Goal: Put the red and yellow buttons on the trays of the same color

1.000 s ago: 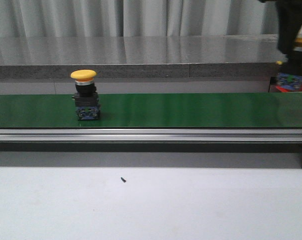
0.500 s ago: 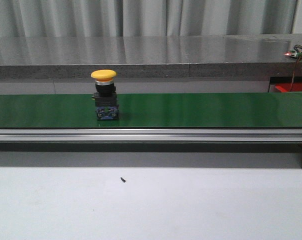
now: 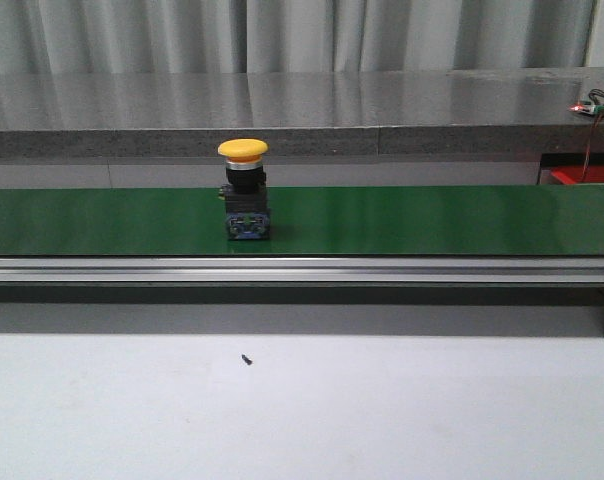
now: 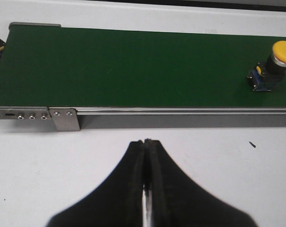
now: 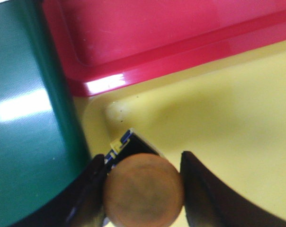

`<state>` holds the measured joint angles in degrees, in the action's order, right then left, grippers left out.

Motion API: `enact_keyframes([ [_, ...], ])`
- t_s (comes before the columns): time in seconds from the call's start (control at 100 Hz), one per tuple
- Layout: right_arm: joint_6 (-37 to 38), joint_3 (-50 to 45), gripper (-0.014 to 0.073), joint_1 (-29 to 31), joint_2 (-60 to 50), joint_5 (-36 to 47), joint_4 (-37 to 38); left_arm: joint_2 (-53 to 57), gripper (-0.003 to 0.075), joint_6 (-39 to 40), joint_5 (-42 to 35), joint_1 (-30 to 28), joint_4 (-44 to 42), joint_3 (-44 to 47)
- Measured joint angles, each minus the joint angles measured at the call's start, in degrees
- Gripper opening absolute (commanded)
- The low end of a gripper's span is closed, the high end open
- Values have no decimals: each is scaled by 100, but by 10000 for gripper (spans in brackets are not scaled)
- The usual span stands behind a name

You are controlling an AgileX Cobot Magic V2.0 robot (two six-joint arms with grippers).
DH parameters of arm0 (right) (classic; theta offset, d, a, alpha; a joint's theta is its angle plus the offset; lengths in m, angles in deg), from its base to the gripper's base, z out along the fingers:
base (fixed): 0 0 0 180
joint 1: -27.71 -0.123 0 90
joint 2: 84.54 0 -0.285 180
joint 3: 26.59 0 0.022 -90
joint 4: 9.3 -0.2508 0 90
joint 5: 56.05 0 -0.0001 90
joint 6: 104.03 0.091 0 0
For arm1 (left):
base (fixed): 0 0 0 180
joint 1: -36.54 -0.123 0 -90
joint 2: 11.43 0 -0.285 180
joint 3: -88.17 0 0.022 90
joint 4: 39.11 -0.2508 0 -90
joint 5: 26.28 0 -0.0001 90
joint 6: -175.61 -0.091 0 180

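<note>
No brand, label or other writing can be read on anything here. A yellow button (image 3: 244,190) stands upright on the green conveyor belt (image 3: 432,218), left of its middle. The left gripper (image 4: 146,142), fingers pressed together and empty, hangs over the white table (image 4: 39,161) on the near side of the belt, well apart from that button. The right gripper (image 5: 143,182) is clamped on a second yellow button (image 5: 144,189) over a corner of the yellow tray (image 5: 228,123), which lies beside the red tray (image 5: 157,33).
</note>
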<state>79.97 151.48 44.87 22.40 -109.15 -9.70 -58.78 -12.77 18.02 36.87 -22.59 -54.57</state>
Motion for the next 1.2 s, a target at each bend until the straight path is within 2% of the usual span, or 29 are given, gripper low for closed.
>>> enact_keyframes([
  [0.27,-4,-18,167,70,423,77,0,0,-20,0,-10,0,0,0],
  [0.32,-4,-18,216,70,447,77,0,0,-20,0,-10,0,0,0],
  [0.44,-4,-18,434,70,461,81,0,0,-20,0,-10,0,0,0],
  [0.51,-4,-18,501,70,465,81,0,0,-20,0,-10,0,0,0],
  [0.78,-4,-18,500,70,397,79,0,0,-20,0,-10,0,0,0],
  [0.98,-41,-18,500,55,-238,20,-44,0,-20,0,-10,0,0,0],
  [1.2,-400,-18,500,-509,-1035,-111,-418,0,-20,0,-10,0,0,0],
])
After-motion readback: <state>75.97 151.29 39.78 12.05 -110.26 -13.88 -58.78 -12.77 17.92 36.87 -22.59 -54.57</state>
